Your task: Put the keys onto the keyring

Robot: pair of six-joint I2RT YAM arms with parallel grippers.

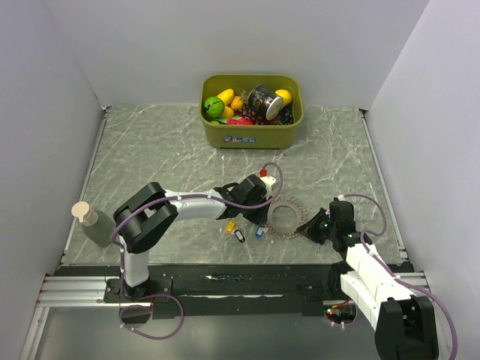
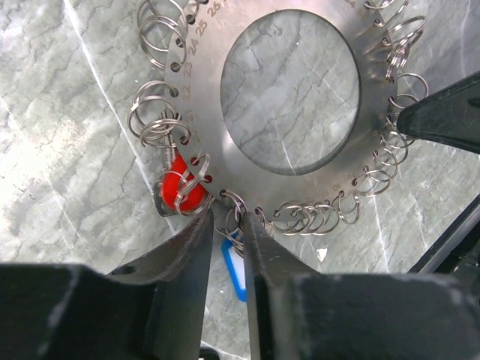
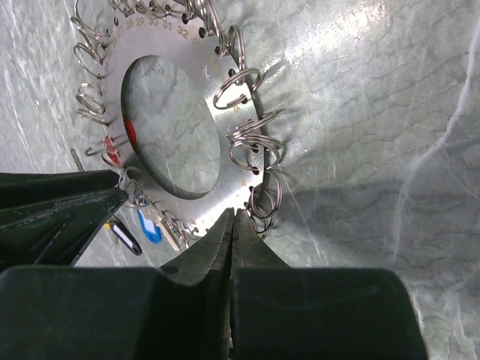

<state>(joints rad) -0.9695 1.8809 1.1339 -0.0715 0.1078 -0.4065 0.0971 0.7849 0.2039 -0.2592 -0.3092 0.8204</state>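
Marbled grey table (image 1: 150, 157) — keyring (image 1: 286, 215), loose keys (image 1: 240, 235), green bin (image 1: 277, 133), bottle (image 1: 91, 223)

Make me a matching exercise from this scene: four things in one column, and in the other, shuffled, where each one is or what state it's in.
Column one:
1. red key
2. yellow key
3. right gripper
4. toy fruit

Column two:
a. in the green bin
b. shut, at the edge of the keyring
c. among the small rings on the keyring's rim
d. loose on the table, left of the keyring in the top view

Pairs: 1-c, 2-d, 3-b, 4-a.
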